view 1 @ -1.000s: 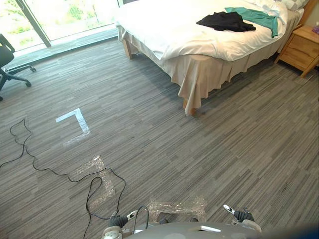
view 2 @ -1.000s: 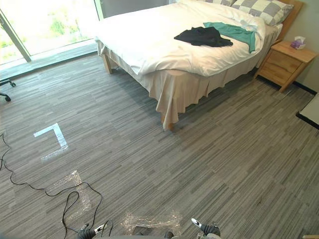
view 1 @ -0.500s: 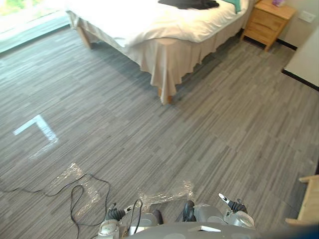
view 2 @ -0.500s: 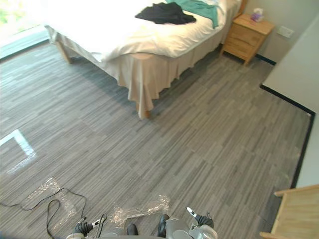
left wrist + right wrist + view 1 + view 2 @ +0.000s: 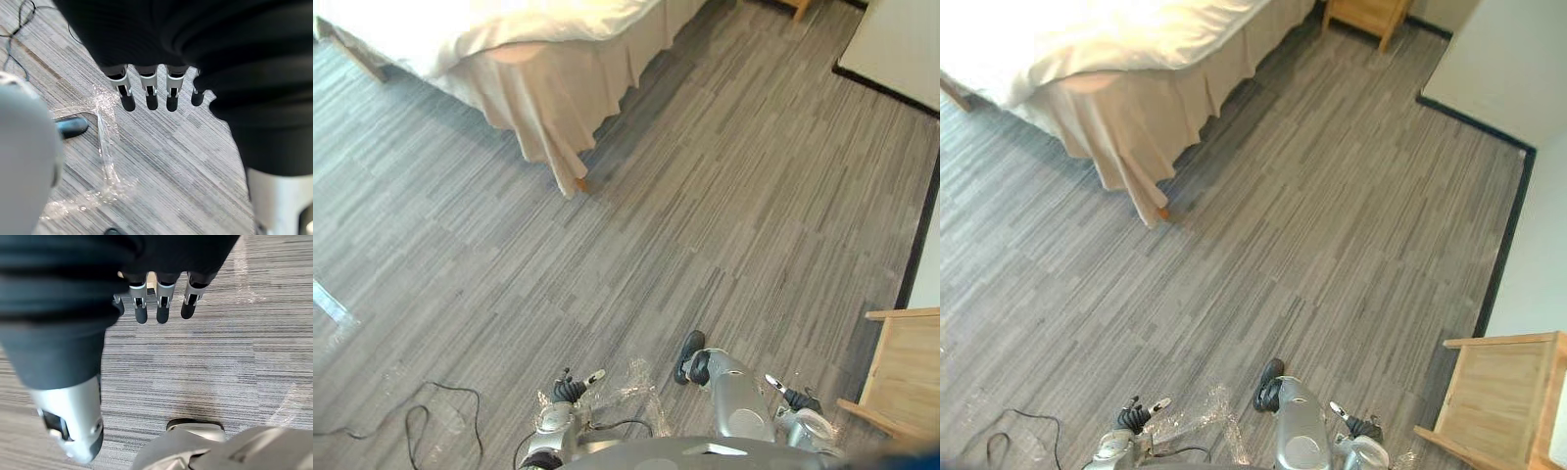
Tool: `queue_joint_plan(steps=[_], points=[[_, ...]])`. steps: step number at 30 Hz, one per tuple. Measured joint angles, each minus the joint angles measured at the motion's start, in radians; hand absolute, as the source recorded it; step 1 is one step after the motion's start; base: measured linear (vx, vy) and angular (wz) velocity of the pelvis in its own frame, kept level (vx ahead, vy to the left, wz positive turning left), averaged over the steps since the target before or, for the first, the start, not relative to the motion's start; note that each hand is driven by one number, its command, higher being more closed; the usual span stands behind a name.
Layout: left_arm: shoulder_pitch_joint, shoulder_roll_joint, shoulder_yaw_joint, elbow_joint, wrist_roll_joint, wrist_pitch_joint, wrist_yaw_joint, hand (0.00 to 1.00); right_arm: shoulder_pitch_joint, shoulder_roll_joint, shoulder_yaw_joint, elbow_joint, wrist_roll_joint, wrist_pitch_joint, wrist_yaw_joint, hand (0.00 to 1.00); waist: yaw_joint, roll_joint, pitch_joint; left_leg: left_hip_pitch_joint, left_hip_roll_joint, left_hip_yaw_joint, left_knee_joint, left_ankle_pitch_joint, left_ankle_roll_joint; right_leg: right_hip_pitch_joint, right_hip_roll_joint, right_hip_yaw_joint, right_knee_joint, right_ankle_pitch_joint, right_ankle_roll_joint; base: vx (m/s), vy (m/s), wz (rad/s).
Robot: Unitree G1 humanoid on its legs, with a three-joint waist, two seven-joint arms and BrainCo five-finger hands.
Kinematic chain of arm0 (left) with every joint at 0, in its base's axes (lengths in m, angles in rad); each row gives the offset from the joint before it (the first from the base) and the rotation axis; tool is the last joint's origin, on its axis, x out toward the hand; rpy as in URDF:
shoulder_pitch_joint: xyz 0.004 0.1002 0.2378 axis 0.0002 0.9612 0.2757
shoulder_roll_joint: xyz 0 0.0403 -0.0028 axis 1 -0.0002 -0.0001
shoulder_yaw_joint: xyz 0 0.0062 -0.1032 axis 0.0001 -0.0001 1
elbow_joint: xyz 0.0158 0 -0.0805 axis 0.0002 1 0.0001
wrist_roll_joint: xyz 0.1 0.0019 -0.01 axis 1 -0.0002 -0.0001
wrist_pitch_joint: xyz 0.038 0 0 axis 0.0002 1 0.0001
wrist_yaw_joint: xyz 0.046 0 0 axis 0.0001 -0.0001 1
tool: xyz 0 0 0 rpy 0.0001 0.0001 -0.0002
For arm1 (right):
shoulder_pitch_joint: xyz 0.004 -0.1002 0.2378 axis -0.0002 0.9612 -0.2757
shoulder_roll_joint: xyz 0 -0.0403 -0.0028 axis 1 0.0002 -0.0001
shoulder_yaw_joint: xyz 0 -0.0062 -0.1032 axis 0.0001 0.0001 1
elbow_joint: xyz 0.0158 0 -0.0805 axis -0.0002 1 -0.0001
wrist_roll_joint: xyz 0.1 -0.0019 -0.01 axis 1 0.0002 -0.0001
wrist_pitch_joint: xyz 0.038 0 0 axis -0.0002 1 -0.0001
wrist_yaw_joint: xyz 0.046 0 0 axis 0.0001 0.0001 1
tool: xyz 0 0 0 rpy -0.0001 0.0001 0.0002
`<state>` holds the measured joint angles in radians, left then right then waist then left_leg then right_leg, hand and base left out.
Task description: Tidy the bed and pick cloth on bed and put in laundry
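Observation:
The bed (image 5: 480,34) with its white duvet and beige skirt (image 5: 553,113) fills the upper left, only its near corner in sight. My left hand (image 5: 571,390) hangs low at the bottom left, far from the bed. In the left wrist view its fingers (image 5: 147,93) point straight down over the grey floor and hold nothing. My right hand (image 5: 793,398) hangs at the bottom right. Its fingers (image 5: 161,308) are likewise straight and empty above the floor.
A light wooden piece of furniture (image 5: 901,367) stands close at the lower right. A white wall with a black baseboard (image 5: 1500,230) runs along the right. A wooden nightstand (image 5: 1368,12) sits at the top by the bed. Clear tape (image 5: 105,147) is stuck on the floor.
The camera has swung right and down: the bed has slid to the upper left, the clothes on it have left the picture, and the wooden furniture has come closer. Both hands still hang.

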<state>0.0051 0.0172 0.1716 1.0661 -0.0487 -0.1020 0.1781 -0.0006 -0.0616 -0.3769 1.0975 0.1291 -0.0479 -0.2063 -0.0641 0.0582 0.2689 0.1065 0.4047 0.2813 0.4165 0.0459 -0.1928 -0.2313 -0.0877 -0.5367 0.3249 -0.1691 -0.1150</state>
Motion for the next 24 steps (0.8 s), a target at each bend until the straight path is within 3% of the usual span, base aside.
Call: queue_joint_plan(steps=[1, 2, 3, 7, 9, 12, 13, 14, 15, 17, 20, 22, 24], points=[[0.008, 0.0, 0.001, -0.028, -0.003, -0.002, 0.005, 0.0, 0.0, -0.007, 0.034, 0.006, -0.017, 0.0, -0.005, 0.0, 0.004, 0.0, 0.0, -0.066, 0.026, -0.038, 0.223, -0.035, 0.041, 0.069, 0.038, 0.016, -0.06, 0.0, 0.0, 0.41, -0.301, -0.34], [0.011, 0.0, 0.001, -0.036, -0.005, -0.005, 0.005, 0.0, -0.001, -0.012, 0.055, 0.007, -0.026, -0.002, -0.005, 0.0, 0.005, 0.0, 0.0, -0.093, 0.03, -0.053, 0.305, -0.058, 0.049, 0.104, 0.055, 0.026, -0.086, 0.0, 0.0, 0.38, -0.265, -0.57], [0.012, -0.002, -0.005, -0.055, -0.012, -0.012, 0.014, 0.0, -0.004, -0.023, 0.097, 0.012, -0.036, -0.002, -0.008, 0.0, 0.018, -0.005, 0.003, -0.146, 0.009, -0.089, 0.432, -0.119, 0.035, 0.184, 0.087, 0.056, -0.147, 0.0, 0.0, 0.36, -0.209, -0.54], [0.001, -0.003, -0.011, -0.091, -0.021, -0.023, 0.027, 0.0, -0.054, -0.025, 0.114, 0.047, -0.044, 0.0, -0.016, 0.0, 0.056, -0.006, 0.003, -0.327, -0.101, -0.123, 0.481, -0.254, 0.028, 0.26, 0.109, 0.147, -0.222, 0.004, 0.006, 0.34, -0.066, -0.76], [-0.002, 0.002, -0.01, -0.098, -0.025, -0.024, 0.03, 0.0, -0.067, -0.012, 0.11, 0.058, -0.066, 0.0, -0.016, 0.0, 0.076, -0.014, 0.011, -0.388, -0.173, -0.12, 0.318, -0.297, 0.048, 0.312, 0.092, 0.187, -0.244, 0.005, 0.012, 0.31, 0.132, -0.74], [-0.005, 0.006, -0.011, -0.1, -0.041, -0.023, 0.03, 0.0, -0.061, 0.004, 0.103, 0.048, -0.074, -0.001, -0.02, 0.0, 0.078, -0.03, 0.018, -0.406, -0.263, -0.094, 0.025, -0.25, 0.072, 0.366, 0.045, 0.198, -0.258, -0.024, 0.071, 0.3, 0.198, -0.34], [-0.002, -0.001, -0.012, -0.093, -0.041, -0.022, 0.028, 0.0, -0.044, 0.005, 0.103, 0.039, -0.074, -0.001, -0.02, 0.0, 0.08, -0.011, 0.011, -0.406, -0.285, -0.09, -0.136, -0.128, 0.115, 0.393, 0.039, 0.202, -0.265, -0.047, 0.105, 0.48, 0.334, -0.25], [-0.003, -0.004, -0.011, -0.081, -0.046, -0.022, 0.026, 0.0, -0.035, 0.013, 0.096, 0.034, -0.074, 0.001, -0.023, 0.0, 0.097, -0.014, 0.005, -0.37, -0.309, -0.062, -0.182, -0.035, 0.184, 0.415, 0.02, 0.222, -0.268, -0.063, 0.136, 0.41, 0.288, -0.14], [-0.004, -0.001, -0.011, -0.077, -0.046, -0.02, 0.025, 0.0, -0.033, 0.022, 0.098, 0.031, -0.075, 0.001, -0.023, 0.0, 0.096, -0.033, -0.003, -0.358, -0.329, -0.049, -0.204, -0.026, 0.182, 0.414, 0.0, 0.221, -0.272, -0.058, 0.148, 0.43, 0.245, -0.06], [-0.025, 0.024, -0.009, -0.077, -0.048, -0.017, 0.023, 0.0, -0.038, 0.047, 0.103, 0.024, -0.076, 0.0, -0.023, 0.0, 0.12, -0.07, -0.004, -0.371, -0.362, -0.024, -0.173, -0.057, 0.217, 0.429, -0.034, 0.221, -0.311, -0.02, 0.18, 0.41, 0.165, 0.09], [-0.012, 0.034, 0.014, -0.069, -0.048, -0.017, 0.023, 0.0, -0.039, 0.066, 0.092, 0.02, -0.078, 0.0, -0.022, 0.0, 0.14, -0.081, -0.01, -0.321, -0.361, 0.066, -0.149, -0.081, 0.254, 0.486, -0.047, 0.221, -0.317, 0.062, 0.215, 0.27, 0.128, 0.07], [0.008, 0.038, 0.039, -0.066, -0.048, -0.013, 0.024, 0.0, -0.038, 0.082, 0.079, 0.019, -0.088, 0.0, -0.022, 0.0, 0.145, -0.098, -0.035, -0.281, -0.374, 0.087, -0.197, -0.084, 0.254, 0.499, -0.053, 0.221, -0.315, 0.096, 0.227, 0.24, 0.089, -0.02], [0.023, 0.035, 0.046, -0.063, -0.048, -0.01, 0.022, 0.0, -0.035, 0.08, 0.079, 0.022, -0.107, 0.001, -0.019, 0.0, 0.147, -0.085, -0.055, -0.239, -0.382, 0.09, -0.258, -0.111, 0.257, 0.46, -0.054, 0.22, -0.209, 0.098, 0.249, 0.23, 0.11, 0.1]])
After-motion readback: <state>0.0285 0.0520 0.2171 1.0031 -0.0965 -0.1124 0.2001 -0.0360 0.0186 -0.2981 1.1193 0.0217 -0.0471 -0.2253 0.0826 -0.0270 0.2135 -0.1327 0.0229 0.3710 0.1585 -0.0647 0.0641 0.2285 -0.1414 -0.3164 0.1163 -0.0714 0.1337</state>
